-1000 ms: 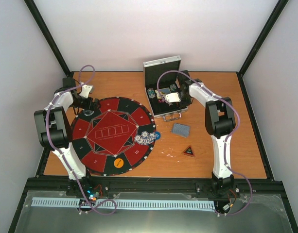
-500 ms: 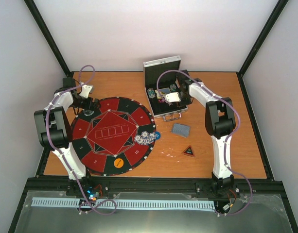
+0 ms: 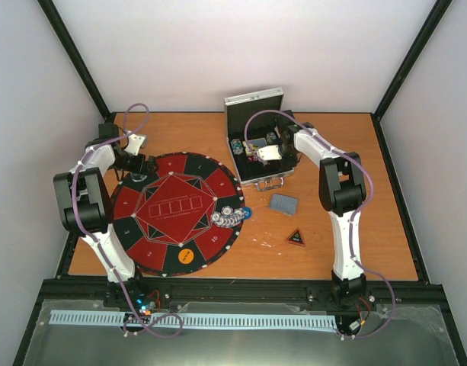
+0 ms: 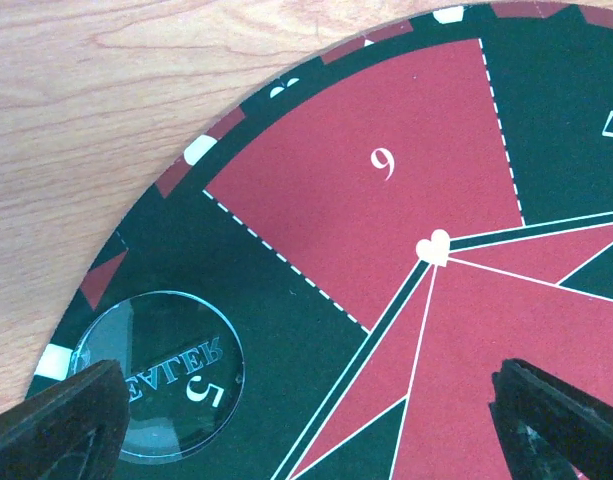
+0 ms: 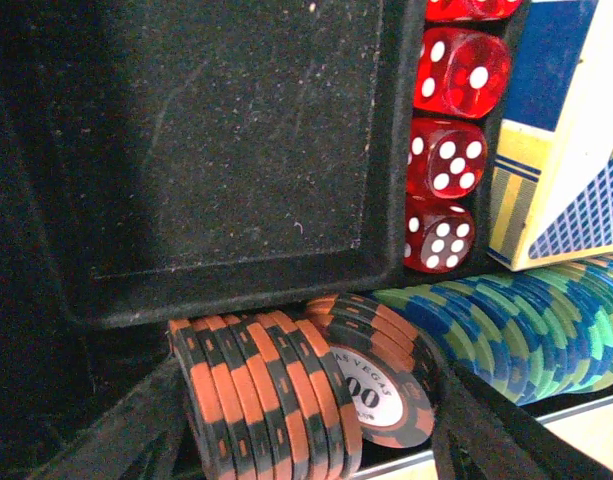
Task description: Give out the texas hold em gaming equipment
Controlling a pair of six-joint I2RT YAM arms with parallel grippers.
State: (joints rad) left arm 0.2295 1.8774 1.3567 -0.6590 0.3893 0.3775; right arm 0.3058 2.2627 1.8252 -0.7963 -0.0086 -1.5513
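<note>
Orange-and-black chips (image 5: pixel 276 400): a row standing on edge in a slot of the open silver case (image 3: pixel 254 101), just beyond the round mat's (image 3: pixel 153 229) far-right rim.
Row axis: it runs straight from one finger to the other. The end chip tilts, printed face towards my camera.
Right gripper (image 5: pixel 306 435): jaws apart, straddling that row, I judge to lift it as one block. I cannot tell whether they press yet.
Left gripper (image 4: pixel 306 425): spread fully, holding nothing, hovering over the mat's far-left rim.
Clear dealer disc (image 4: pixel 158 375): flat on the mat's rim beside one finger; I judge it marks a seat.
Loose chips (image 3: pixel 229 216): piled on the mat's right rim.
</note>
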